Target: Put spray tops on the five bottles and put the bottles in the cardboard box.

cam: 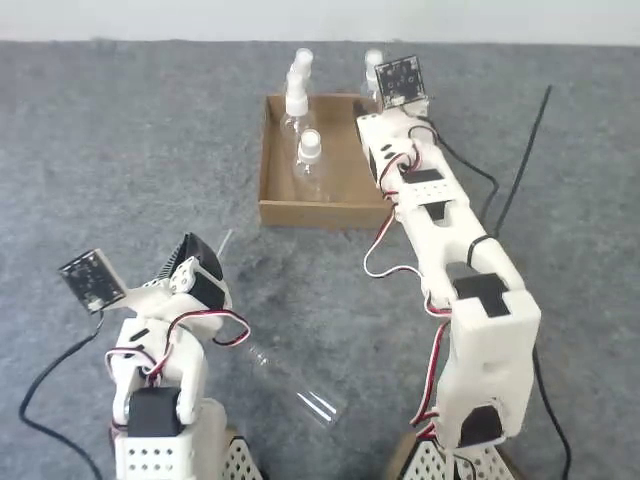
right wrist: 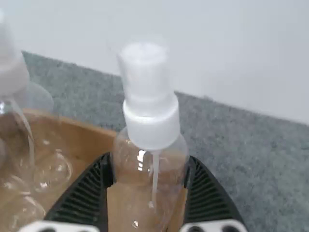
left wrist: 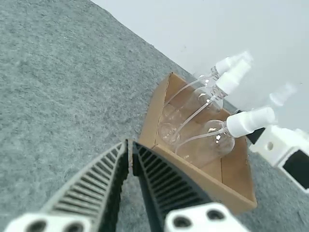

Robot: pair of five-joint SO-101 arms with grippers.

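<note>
1. A grey, carpet-covered table carries two white robot arms and the work at hand.
2. The white right arm stretches out to the far right corner of the box; the white left arm sits folded near the table's front edge, well apart from the box.
3. A shallow brown cardboard box stands open at the far middle of the table.
4. Three clear plastic bottles with white spray tops stand upright inside the box, in a row along its left half.
5. A fourth clear bottle with a white spray top is upright at the box's far right corner; whether it is inside the wall cannot be told.
6. A fifth clear bottle, uncapped, lies on its side on the table between the two arm bases.
7. The right pincer is clamped around the fourth bottle's body, one black ribbed finger on each side.
8. The left pincer is closed, its ribbed jaws almost meeting, with nothing seen between them.
</note>
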